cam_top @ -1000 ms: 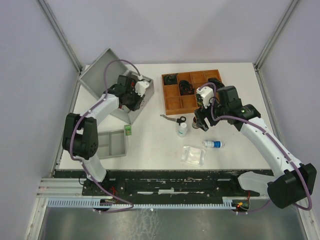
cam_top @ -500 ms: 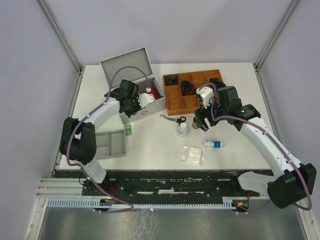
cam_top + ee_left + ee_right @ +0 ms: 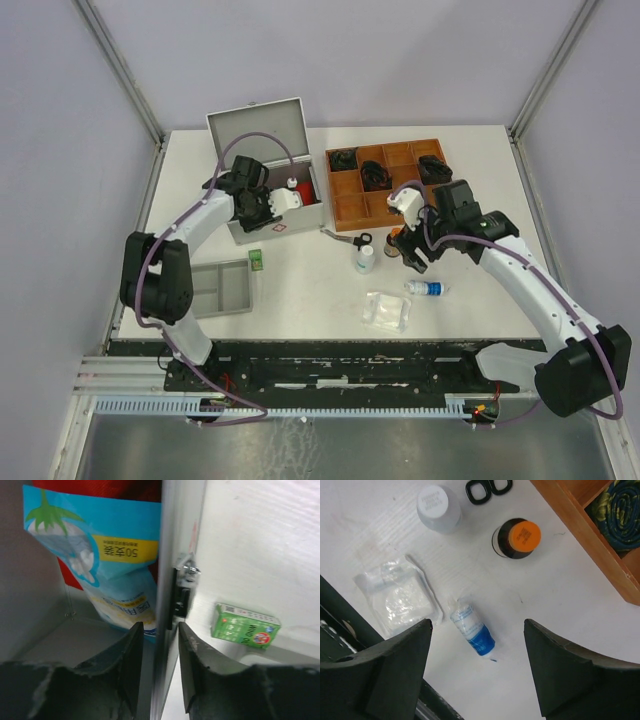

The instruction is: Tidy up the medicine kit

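Observation:
The medicine kit (image 3: 258,130) stands at the back left with its lid raised. Inside it are a blue-and-white bag (image 3: 100,565) and a red pouch (image 3: 100,487). My left gripper (image 3: 264,210) straddles the kit's front wall (image 3: 162,555) beside the latch (image 3: 182,595). One finger is inside, one outside, with a thin gap on each side. My right gripper (image 3: 412,252) hangs open over a small blue-and-white bottle (image 3: 472,628) lying on the table, holding nothing.
A green box (image 3: 256,260) lies just in front of the kit, a grey tray (image 3: 222,288) nearer me. The brown wooden tray (image 3: 385,180) sits behind a white-capped bottle (image 3: 438,507), an orange-capped bottle (image 3: 517,537), scissors (image 3: 345,238) and a clear gauze bag (image 3: 397,597).
The kit swung from a skewed pose at the far left to stand square with its lid up. The left jaws loosened on its wall. The right gripper drifted nearer, over the bottle.

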You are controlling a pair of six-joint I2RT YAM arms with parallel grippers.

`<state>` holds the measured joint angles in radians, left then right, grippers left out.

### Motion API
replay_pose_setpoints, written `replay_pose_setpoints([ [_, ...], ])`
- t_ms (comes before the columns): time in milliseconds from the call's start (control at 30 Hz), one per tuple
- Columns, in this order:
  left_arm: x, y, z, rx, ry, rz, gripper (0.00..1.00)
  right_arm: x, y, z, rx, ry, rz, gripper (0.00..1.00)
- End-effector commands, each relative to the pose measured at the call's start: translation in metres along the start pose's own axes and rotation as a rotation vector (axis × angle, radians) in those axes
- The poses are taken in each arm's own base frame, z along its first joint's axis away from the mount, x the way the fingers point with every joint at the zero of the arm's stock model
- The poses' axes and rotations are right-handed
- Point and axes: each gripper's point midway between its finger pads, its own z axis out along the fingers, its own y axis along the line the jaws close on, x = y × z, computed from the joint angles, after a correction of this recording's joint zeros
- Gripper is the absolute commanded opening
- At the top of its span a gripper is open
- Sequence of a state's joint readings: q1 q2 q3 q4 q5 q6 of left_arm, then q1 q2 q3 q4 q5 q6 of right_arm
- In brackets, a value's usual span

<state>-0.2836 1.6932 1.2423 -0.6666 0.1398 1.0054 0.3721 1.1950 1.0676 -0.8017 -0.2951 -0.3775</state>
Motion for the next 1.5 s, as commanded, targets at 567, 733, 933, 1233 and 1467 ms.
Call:
replay_pose_setpoints([
  [567, -0.068, 0.062, -0.101, -0.297, -0.486, -0.214, 0.90, 0.144, -0.005, 0.040, -0.104, 0.465, -0.329, 0.81],
  [733, -0.088, 0.038, -0.128, -0.273, -0.652, -0.244, 0.93, 0.151, -0.007, 0.055, -0.119, 0.475, -0.336, 0.78],
  [933, -0.094, 0.009, -0.137, -0.189, -0.722, -0.260, 0.94, 0.156, -0.007, 0.065, -0.120, 0.466, -0.347, 0.69],
  [1233, -0.104, -0.027, -0.145, -0.084, -0.817, -0.208, 0.93, 0.128, -0.003, 0.042, -0.108, 0.376, -0.360, 0.35],
  [1467, -0.135, -0.066, -0.162, 0.047, -0.950, -0.075, 0.92, 0.049, 0.047, -0.011, -0.270, 0.111, -0.320, 0.31],
])
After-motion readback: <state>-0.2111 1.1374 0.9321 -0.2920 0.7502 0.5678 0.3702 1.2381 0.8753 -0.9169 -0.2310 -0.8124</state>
